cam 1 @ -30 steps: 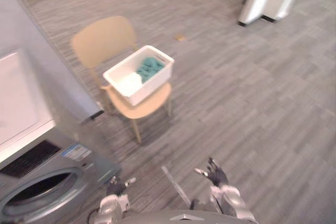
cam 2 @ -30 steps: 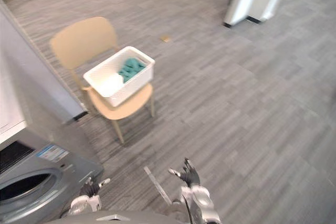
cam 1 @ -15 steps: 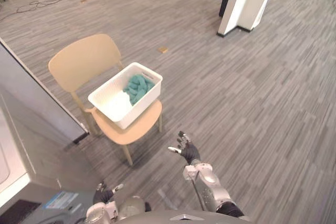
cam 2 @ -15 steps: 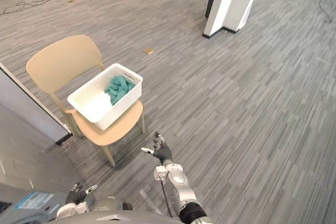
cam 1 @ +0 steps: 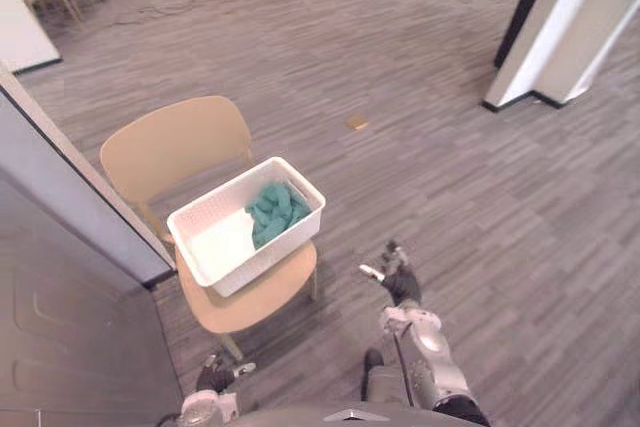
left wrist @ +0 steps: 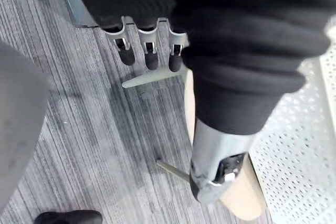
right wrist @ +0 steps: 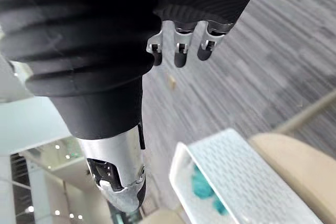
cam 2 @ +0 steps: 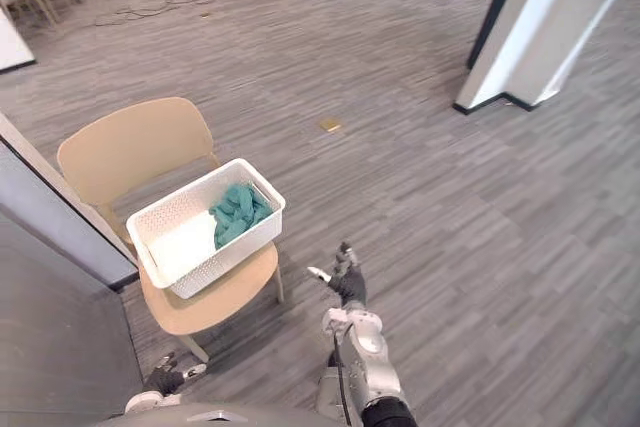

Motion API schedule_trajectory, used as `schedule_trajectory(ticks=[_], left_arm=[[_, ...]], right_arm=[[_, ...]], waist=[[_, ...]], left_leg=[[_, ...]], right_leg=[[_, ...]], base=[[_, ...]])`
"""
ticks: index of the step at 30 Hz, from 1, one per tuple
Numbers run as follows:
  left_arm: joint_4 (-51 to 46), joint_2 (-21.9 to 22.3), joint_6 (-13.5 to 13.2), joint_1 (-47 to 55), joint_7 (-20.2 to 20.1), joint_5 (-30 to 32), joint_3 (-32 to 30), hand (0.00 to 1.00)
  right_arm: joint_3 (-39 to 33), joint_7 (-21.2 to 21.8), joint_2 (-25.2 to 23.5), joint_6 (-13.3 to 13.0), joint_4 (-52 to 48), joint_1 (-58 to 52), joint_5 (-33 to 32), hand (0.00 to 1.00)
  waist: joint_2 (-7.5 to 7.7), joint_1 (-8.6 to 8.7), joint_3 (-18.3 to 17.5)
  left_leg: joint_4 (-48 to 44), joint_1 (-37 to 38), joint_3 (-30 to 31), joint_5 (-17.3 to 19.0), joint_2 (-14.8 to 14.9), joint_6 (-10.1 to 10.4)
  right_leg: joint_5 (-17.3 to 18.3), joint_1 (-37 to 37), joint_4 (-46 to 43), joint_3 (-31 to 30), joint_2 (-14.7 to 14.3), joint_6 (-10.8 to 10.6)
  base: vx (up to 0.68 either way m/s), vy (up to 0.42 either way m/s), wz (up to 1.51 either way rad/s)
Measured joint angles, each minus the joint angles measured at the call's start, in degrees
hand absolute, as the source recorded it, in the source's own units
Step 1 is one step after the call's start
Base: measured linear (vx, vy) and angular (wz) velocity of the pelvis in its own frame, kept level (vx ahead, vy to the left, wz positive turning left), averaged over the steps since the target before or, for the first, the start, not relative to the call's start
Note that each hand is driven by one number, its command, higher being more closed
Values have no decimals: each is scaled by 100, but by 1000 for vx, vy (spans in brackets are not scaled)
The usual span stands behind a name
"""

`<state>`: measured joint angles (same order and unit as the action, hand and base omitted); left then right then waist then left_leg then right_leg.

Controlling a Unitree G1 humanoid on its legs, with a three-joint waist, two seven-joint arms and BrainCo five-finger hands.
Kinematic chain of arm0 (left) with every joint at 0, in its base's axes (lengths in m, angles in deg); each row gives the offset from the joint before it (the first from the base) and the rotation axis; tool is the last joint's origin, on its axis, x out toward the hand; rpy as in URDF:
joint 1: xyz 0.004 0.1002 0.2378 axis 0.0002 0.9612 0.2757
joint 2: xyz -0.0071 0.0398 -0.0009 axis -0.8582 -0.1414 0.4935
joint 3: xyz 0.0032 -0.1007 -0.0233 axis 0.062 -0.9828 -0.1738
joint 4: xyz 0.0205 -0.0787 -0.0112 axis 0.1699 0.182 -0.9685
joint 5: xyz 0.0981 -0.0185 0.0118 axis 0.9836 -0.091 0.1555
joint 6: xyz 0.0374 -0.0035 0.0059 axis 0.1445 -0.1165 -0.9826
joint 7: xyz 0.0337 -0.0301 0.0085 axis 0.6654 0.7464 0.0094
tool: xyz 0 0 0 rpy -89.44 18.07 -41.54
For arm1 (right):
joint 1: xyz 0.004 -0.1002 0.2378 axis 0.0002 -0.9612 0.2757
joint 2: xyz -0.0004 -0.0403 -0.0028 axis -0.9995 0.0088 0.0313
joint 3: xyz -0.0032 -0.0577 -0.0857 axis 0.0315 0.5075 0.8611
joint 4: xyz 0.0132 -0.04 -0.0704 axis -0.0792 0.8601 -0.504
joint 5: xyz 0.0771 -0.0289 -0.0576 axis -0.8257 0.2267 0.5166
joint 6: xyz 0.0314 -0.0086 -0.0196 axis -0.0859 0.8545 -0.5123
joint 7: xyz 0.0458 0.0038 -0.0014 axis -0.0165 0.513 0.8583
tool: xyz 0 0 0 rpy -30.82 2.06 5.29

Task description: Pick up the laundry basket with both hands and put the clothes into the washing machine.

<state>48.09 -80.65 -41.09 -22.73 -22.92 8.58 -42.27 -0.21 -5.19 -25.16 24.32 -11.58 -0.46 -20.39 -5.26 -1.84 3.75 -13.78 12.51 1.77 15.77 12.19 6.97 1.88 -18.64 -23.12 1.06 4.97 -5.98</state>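
Approach to grasp. The laundry basket (cam 1: 272,250), teal clothes (cam 1: 276,212) inside, rests on the chair (cam 1: 252,304). The right hand (cam 1: 401,283) and left hand (cam 1: 215,379), open and empty, hang before the chair. Each should probably grip an opposite short end, level.

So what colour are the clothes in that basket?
The clothes are teal, clearest in the left eye view.

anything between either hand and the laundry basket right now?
Nothing for the right hand: bare floor up to the laundry basket on the chair. The left hand hangs low by the chair's front leg, so the seat's front edge lies between it and the basket.
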Motion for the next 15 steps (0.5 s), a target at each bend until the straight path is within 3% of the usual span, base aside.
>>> schedule_trajectory(ticks=[2, 4, 5, 6, 7, 8, 9, 11, 12, 13, 14, 15], left_arm=[[-3, 18, -7, -7, -1, 21, -5, 0], [-66, 12, 7, -37, -14, 35, -67, 0], [-103, -30, -2, -33, -4, 30, -86, 0], [-186, -65, 2, -27, 6, -22, -222, 0], [-293, -81, 5, -15, 12, -29, -277, 0], [-313, -79, 5, -4, 13, -28, -272, 0], [-344, -97, 9, 32, 16, -27, -277, 0], [-437, -158, 28, 11, 8, 8, -273, 0], [-502, -168, 30, 20, 6, 72, -276, 0], [-507, -176, 32, 21, 5, 130, -274, 0], [-507, -191, 33, 40, 0, 182, -269, 0], [-512, -176, 30, 76, -7, 226, -264, 0]], right_arm=[[-9, -75, 4, 19, -234, 32, 152, 0], [24, -220, -49, 42, -514, 91, 523, 0], [28, -240, -55, 49, -562, 94, 613, 0], [49, -316, -70, 59, -694, 100, 669, 0], [35, -398, -86, 62, -898, 137, 676, 0], [26, -439, -70, 63, -1007, 157, 730, 0], [-30, -452, -32, 62, -1159, 200, 899, 0], [-208, -455, 4, 89, -1521, 252, 1172, 0], [-407, -475, 113, 95, -1672, 342, 1374, 0], [-493, -475, 193, 110, -1705, 399, 1483, 0], [-593, -470, 380, 166, -1697, 571, 1617, 0], [-636, -461, 574, 218, -1691, 737, 1892, 0]], waist=[[-26, 19, -68], [28, 20, -66], [65, -22, -41], [194, -158, 41], [225, -246, 53], [245, -248, 49], [313, -240, 9], [436, -130, 8], [481, -129, 39], [492, -138, 45], [515, -164, 58], [442, -214, 33]], left_leg=[[-267, -204, 259, -197, 140, 52], [-1615, -1096, 745, -707, 292, 24], [-1988, -1324, 753, -937, 346, 14], [-2564, -1651, 571, -1260, 505, -67], [-2830, -1882, 147, -1206, 581, -169], [-2743, -1972, -138, -1253, 591, -255], [-2533, -1919, -620, -1362, 770, -467], [-2151, -1952, -1254, -1082, 814, -366], [-1882, -1992, -1651, -734, 707, -254], [-1684, -2023, -1779, -620, 599, -225], [-1061, -2019, -1930, -567, 272, -181], [-237, -1895, -1907, -942, -5, -234]], right_leg=[[289, 2, -190, 261, -37, 118], [485, 336, -17, 762, -77, 294], [475, 472, 72, 870, -113, 325], [473, 742, 236, 1103, -136, 489], [488, 975, 347, 1327, -118, 550], [490, 1082, 424, 1447, -108, 557], [494, 1263, 570, 1653, -73, 560], [458, 1467, 838, 2048, 102, 522], [379, 1563, 1020, 2238, 214, 458], [317, 1612, 1132, 2344, 259, 419], [151, 1690, 1364, 2470, 345, 331], [37, 1697, 1480, 2494, 320, 245]], base=[[264, -333, 53], [231, -307, 93], [204, -291, 85], [187, -260, 73], [177, -233, 74], [234, -214, 85], [199, -146, 114], [171, -62, 133], [123, 30, 102], [113, 110, 95], [65, 192, 58], [55, 227, 27]])
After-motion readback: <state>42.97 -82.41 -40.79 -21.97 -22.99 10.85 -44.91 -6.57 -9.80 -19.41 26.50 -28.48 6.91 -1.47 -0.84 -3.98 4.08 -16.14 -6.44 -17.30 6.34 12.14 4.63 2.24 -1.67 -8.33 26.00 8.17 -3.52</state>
